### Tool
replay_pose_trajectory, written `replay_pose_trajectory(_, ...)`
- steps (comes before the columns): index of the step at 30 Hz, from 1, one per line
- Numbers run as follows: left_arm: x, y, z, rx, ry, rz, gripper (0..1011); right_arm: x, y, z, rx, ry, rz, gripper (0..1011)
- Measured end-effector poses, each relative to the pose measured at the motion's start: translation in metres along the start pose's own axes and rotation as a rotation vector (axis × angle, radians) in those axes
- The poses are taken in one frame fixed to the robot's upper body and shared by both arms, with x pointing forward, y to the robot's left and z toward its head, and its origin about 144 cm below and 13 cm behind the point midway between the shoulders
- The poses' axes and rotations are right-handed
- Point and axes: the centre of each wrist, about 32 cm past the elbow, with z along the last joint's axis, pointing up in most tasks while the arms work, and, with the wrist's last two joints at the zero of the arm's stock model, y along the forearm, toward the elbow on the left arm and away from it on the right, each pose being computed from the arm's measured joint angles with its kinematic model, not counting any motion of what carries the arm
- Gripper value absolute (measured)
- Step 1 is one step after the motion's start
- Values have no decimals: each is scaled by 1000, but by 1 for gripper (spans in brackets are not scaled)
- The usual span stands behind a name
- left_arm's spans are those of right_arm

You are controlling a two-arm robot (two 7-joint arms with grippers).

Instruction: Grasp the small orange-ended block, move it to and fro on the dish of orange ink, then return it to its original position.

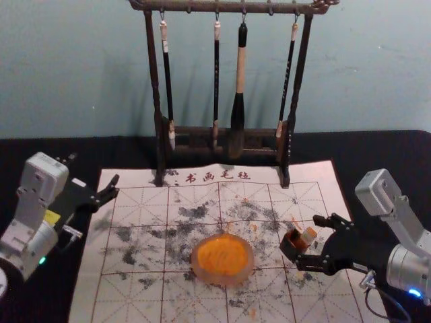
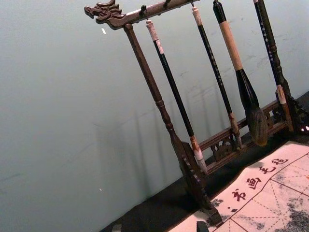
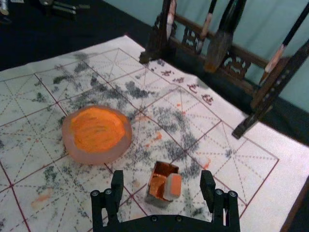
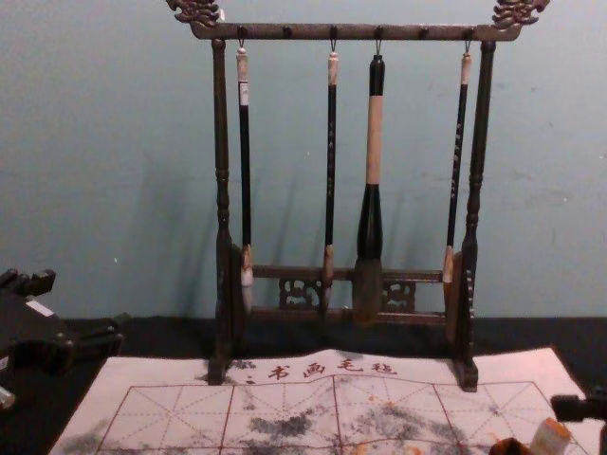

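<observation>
My right gripper (image 1: 308,240) is open at the right of the mat, fingertips on either side of the small block (image 1: 308,235) and its dark box (image 1: 292,244). In the right wrist view the block (image 3: 174,186), pale with an orange end, leans in the orange-stained box (image 3: 158,180), between the spread fingers of my right gripper (image 3: 162,178) and touched by neither. The round dish of orange ink (image 1: 223,259) lies left of the box. My left gripper (image 1: 93,173) is parked open at the mat's left edge; its tips show low in the left wrist view (image 2: 159,227).
A dark wooden rack (image 1: 160,108) with several hanging brushes stands behind at the mat's far edge. The white gridded mat (image 1: 128,296), smudged with black and orange, lies on a black-covered table (image 1: 40,282).
</observation>
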Motion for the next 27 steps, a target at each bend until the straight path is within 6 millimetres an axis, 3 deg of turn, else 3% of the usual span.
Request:
replay_pose_trajectory(10, 0, 0, 0, 0, 0, 0, 1001, -11, 3, 5, 117, -77, -109, 1002)
replay_pose_trajectory(17, 0, 0, 0, 0, 0, 0, 1001, -15, 1, 10, 227, -104, -290, 1002)
replay_pose_trajectory(27, 0, 0, 0, 0, 0, 0, 1002, -23, 15, -16, 192, -77, -544, 1002)
